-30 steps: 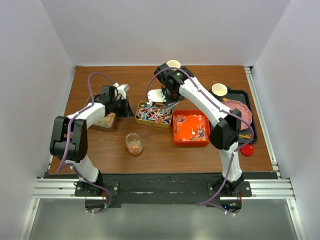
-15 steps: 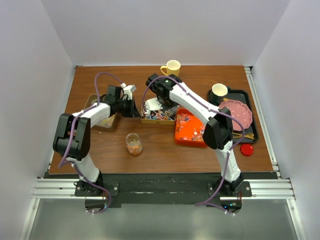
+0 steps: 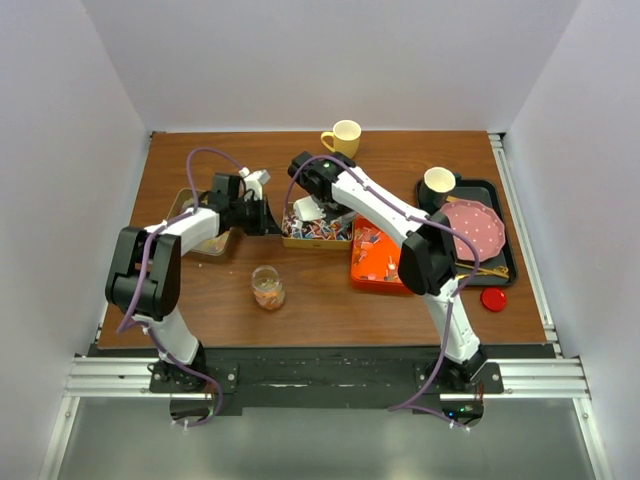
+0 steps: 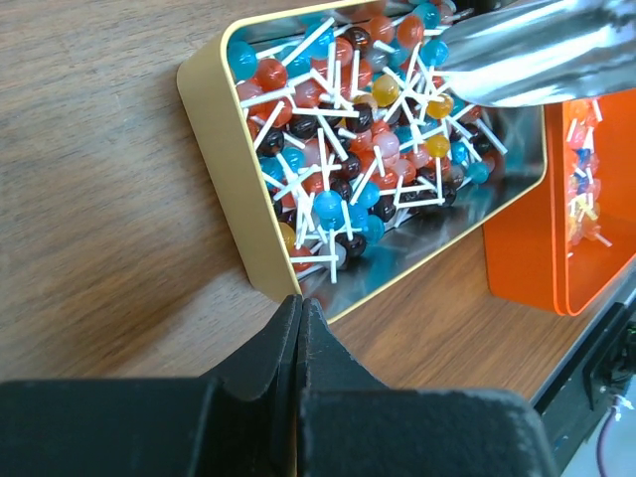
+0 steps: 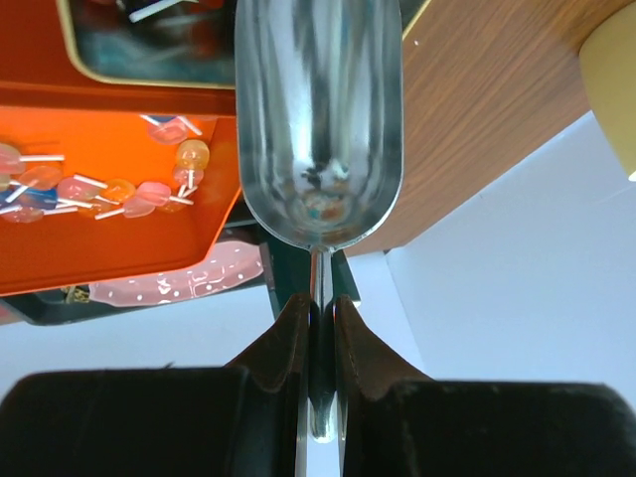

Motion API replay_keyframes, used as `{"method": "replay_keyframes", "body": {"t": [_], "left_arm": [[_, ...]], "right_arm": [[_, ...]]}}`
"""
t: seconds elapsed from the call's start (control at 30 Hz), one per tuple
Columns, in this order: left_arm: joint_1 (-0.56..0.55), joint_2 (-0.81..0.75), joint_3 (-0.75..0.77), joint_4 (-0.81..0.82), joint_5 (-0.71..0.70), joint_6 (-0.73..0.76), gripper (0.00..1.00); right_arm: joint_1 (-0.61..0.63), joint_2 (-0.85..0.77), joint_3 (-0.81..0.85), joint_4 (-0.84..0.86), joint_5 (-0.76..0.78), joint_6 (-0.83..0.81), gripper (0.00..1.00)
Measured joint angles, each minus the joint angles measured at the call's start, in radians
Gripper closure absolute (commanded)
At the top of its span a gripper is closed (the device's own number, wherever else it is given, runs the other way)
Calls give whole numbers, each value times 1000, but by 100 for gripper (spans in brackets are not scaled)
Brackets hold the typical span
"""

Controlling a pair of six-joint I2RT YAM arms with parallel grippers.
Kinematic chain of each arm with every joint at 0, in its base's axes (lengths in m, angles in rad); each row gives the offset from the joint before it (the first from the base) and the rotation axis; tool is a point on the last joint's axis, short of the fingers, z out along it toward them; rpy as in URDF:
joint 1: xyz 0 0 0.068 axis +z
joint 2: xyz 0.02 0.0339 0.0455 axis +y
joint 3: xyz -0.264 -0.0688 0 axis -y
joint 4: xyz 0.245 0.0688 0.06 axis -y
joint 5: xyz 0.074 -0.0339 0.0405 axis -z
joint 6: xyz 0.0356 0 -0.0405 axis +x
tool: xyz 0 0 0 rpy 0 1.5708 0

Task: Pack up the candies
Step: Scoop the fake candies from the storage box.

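Note:
Red, blue and brown candies [image 4: 348, 169] on white sticks fill a gold tin [image 4: 231, 169] at the table's middle. My left gripper [image 4: 300, 300] is shut and empty, its tips against the tin's near-left rim. My right gripper [image 5: 319, 303] is shut on the handle of a metal scoop [image 5: 318, 119]. The scoop's bowl [image 4: 527, 65] hangs over the tin's far end. Pastel candies [image 5: 119, 189] lie in an orange tray [image 3: 380, 262]. A small glass jar [image 3: 267, 288] in front holds orange candies.
A clear box [image 3: 207, 241] sits under the left arm. A yellow mug [image 3: 343, 137] stands at the back. A black tray [image 3: 500, 215] on the right carries a pink dotted plate [image 3: 472, 228] and a cup [image 3: 437, 182]. A red lid [image 3: 493, 298] lies near the front right.
The right arm dipped a little, keeping the scoop over the tin and uncovering more of the mug. The left gripper edged right toward the tin.

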Motion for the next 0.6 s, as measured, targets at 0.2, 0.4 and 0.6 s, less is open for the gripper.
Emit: {"method": "replay_keyframes", "body": {"t": [0.2,0.4,0.6], "left_arm": [[18,4,-30,57,44,-31,100],[21,18,-44,104,90,-58,100],[21,32,-58,148,134,-86,100]], "right_arm": [[7,51,53,-4,-11,25,100],[21,84,95,-6,-24,60,100],[32,124,143,-3,-51,98,100]]}}
